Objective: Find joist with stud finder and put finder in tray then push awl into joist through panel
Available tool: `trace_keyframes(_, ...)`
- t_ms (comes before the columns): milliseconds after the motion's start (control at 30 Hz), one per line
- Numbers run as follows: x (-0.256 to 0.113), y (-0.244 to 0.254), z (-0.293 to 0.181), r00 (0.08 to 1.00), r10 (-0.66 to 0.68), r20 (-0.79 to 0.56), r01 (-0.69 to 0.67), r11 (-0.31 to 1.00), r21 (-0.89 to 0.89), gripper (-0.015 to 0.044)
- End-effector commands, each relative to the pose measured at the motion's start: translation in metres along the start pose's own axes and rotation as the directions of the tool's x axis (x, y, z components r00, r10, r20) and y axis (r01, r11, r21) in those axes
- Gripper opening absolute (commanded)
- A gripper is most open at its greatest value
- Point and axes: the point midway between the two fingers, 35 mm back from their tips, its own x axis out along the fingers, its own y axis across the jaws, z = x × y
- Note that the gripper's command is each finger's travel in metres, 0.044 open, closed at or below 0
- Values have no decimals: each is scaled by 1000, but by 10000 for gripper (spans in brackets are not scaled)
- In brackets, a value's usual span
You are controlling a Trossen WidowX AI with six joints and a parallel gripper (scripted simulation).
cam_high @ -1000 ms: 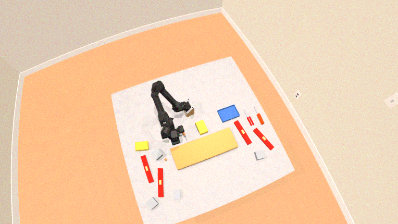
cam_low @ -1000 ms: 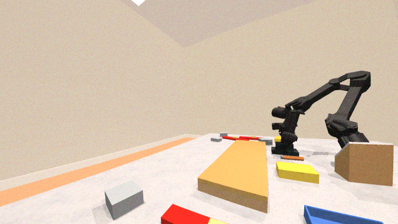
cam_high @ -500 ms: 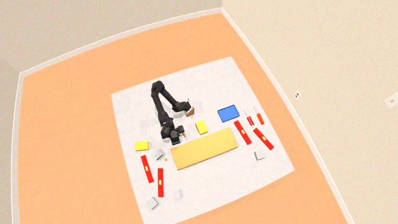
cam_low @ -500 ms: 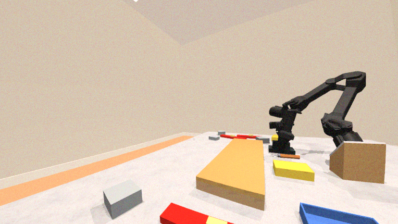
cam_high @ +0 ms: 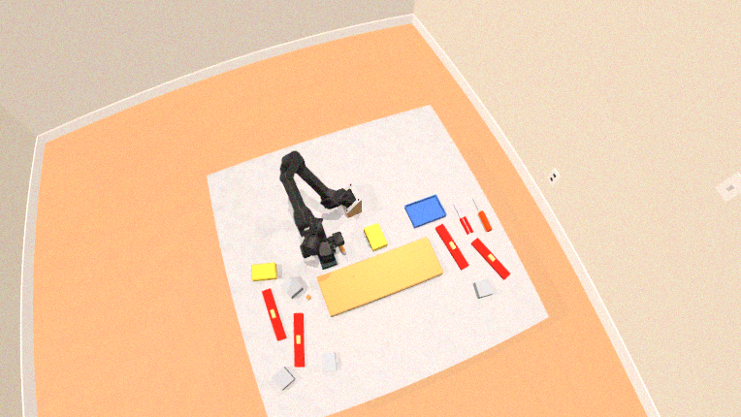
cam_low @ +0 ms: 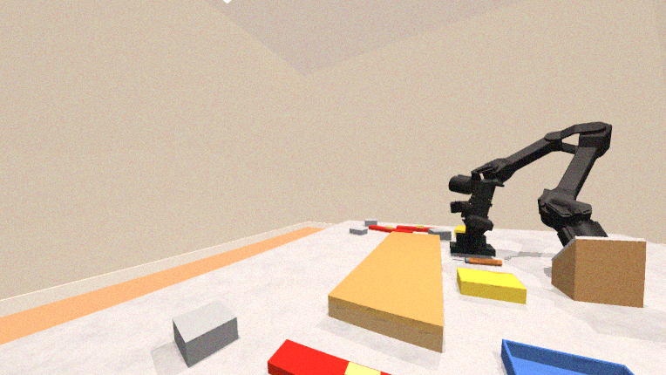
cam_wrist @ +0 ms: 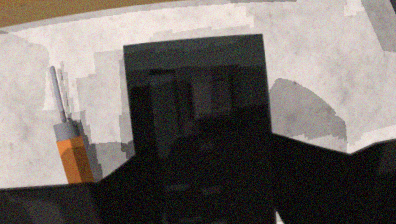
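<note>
The black stud finder (cam_high: 328, 263) (cam_low: 472, 249) (cam_wrist: 195, 55) is upright beside the left end of the panel. My gripper (cam_high: 325, 251) (cam_low: 475, 236) (cam_wrist: 205, 142) points down and is shut on its raised middle part. The stud finder is on or barely above the white surface; I cannot tell which. The awl (cam_high: 341, 249) (cam_low: 485, 262) (cam_wrist: 75, 160), with an orange handle and thin grey shaft, lies close beside it. The tan floor panel (cam_high: 380, 276) (cam_low: 396, 279) (cam_wrist: 40, 12) shows no visible hole. The blue tray (cam_high: 425, 210) (cam_low: 559, 360) holds nothing visible.
A yellow block (cam_high: 375, 237) (cam_low: 492, 283) lies between awl and tray. Another yellow block (cam_high: 264, 271) and a grey block (cam_high: 295, 286) are left of the gripper. A brown block (cam_high: 354, 208) (cam_low: 610, 272) stands by the arm's base. Red levels (cam_high: 451, 253) (cam_high: 273, 323) flank the panel.
</note>
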Motion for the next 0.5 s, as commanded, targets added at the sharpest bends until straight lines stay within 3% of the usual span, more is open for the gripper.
trace_keyframes(0, -13, -1, 8, 1000, 2, 8, -2, 1000, 12, 0)
trace_keyframes(467, -61, 0, 21, 1000, 4, 2, -4, 1000, 11, 0)
